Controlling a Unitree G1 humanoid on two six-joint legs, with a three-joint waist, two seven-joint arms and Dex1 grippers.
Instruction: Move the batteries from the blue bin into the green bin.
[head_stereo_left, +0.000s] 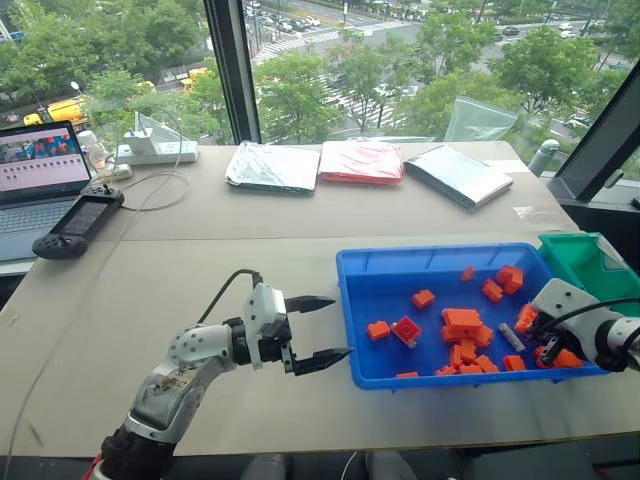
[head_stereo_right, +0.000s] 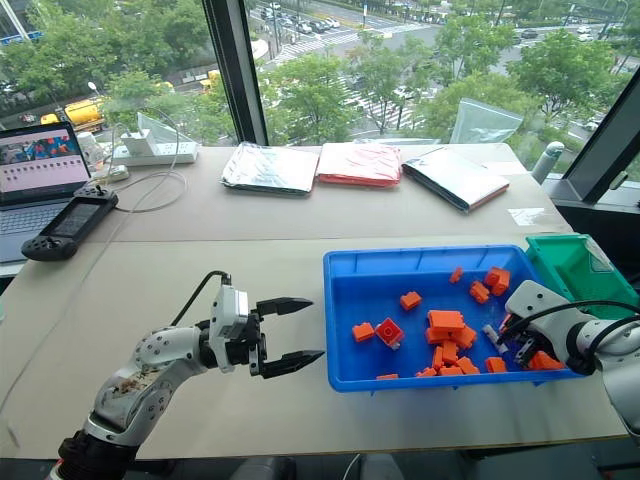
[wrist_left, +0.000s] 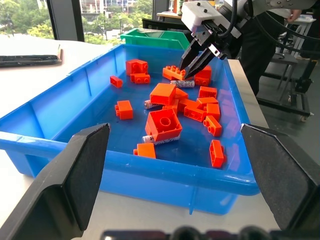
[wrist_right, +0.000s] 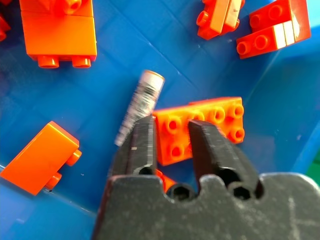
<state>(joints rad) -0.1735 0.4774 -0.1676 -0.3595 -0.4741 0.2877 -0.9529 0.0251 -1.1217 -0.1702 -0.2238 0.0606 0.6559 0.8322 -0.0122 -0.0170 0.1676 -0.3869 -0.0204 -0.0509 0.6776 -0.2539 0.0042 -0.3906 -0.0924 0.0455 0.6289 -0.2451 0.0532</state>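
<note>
table | blue bin; green bin; laptop; controller

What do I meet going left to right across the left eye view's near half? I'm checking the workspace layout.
left gripper → blue bin → battery → right gripper → green bin

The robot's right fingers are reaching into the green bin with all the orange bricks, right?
Not quite. The right gripper is reaching into the blue bin, where the orange bricks lie, not the green bin. The left eye view shows it.
</note>
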